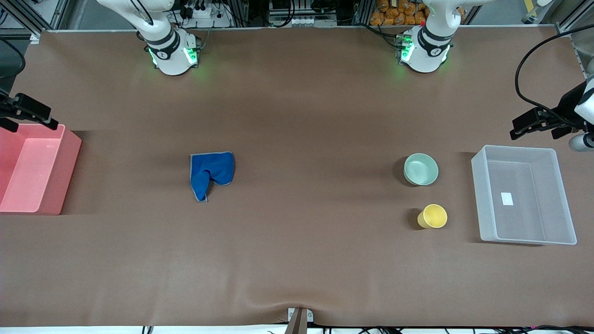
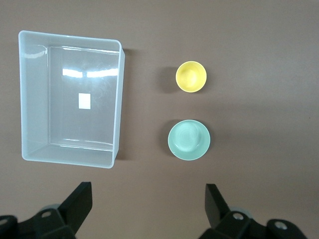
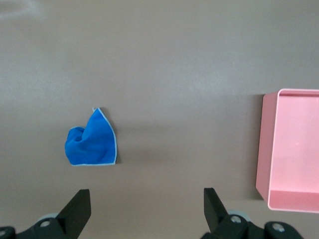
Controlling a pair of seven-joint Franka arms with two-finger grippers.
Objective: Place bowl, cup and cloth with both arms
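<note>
The brown worktop carries all three things of the task, and none of them is held. The cloth lies crumpled on the worktop toward the right arm's end, well apart from the pink bin that stands at that end. The bowl stands upright toward the left arm's end, near the clear plastic bin. The cup stands just beside the bowl, nearer to the front camera, and it does not touch the bowl. Inside the clear bin there is only a small white label on its bottom.

The left gripper hangs in the air above the worktop at the left arm's end, close to the clear bin's edge. Its fingers are spread wide and grip nothing. The right gripper hangs above the pink bin's edge at the right arm's end. Its fingers are also spread wide and empty. Both arms wait high above the worktop.
</note>
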